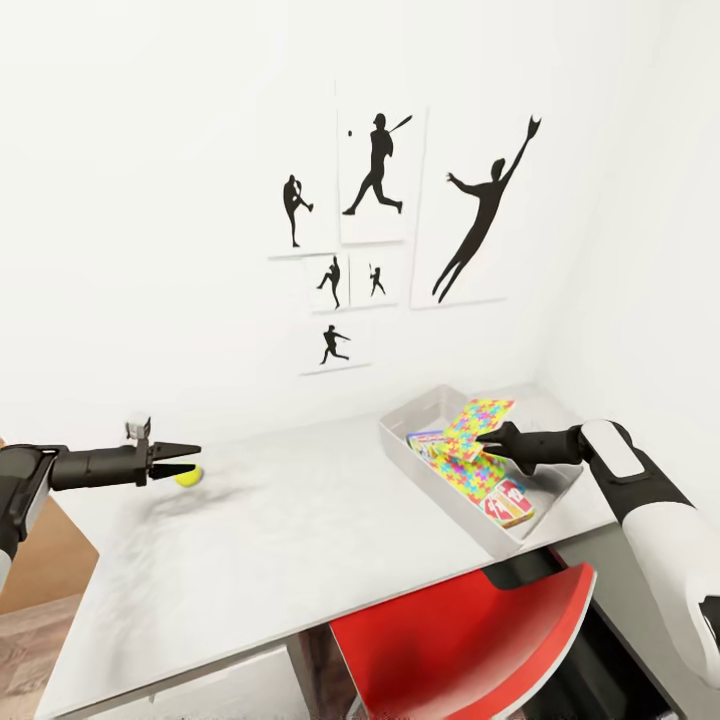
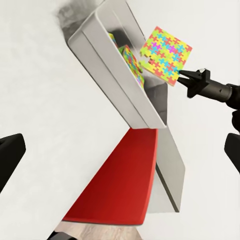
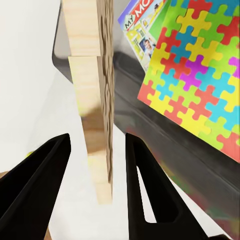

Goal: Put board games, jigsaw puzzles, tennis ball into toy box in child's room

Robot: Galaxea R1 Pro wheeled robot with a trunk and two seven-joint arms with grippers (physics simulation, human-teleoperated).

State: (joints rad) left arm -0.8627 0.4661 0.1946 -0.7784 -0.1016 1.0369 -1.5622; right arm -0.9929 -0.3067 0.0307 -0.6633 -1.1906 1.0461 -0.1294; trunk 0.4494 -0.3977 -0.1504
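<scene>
Releasing a jigsaw puzzle (image 1: 481, 418) tilted over the toy box (image 1: 420, 411), our right pincer (image 1: 490, 437) straddles its edge; jaws open around it. Second puzzle (image 1: 470, 472) and two board games (image 1: 508, 502) already lie in the box on the bench (image 1: 300, 520). Left pincer (image 1: 190, 459) is wide open away from the tennis ball (image 1: 187, 477), fingers empty, nothing gripped yet, we judge. Risks: the puzzle, released at this slant, could lean on the rim and slide out; the ball could roll off along the bench if a fingertip nudges it while reaching for it.
</scene>
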